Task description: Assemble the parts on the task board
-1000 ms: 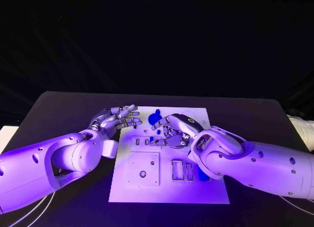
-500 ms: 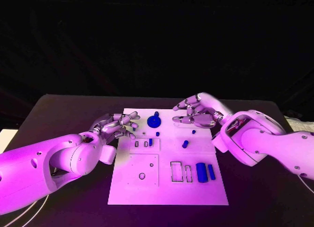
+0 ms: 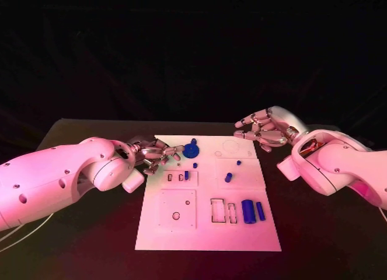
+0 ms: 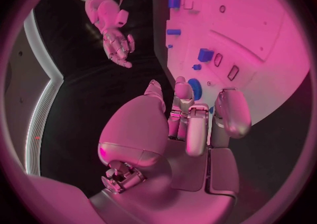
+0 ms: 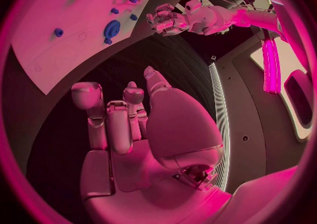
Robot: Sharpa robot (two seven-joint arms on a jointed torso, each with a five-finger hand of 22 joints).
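The left hand [image 3: 155, 154] covers the task board [image 3: 208, 233]'s far left corner; small blue parts [image 3: 195, 165] there stay indistinct.

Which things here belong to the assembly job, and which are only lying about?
Belong to the job:
task board
round blue part
small blue peg
two blue blocks
left hand
right hand

Only there:
black table

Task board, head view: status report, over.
Left hand empty at the task board's far left edge, fingers beside the round blue part. Right hand empty, raised beyond the far right corner. Nothing in the way.
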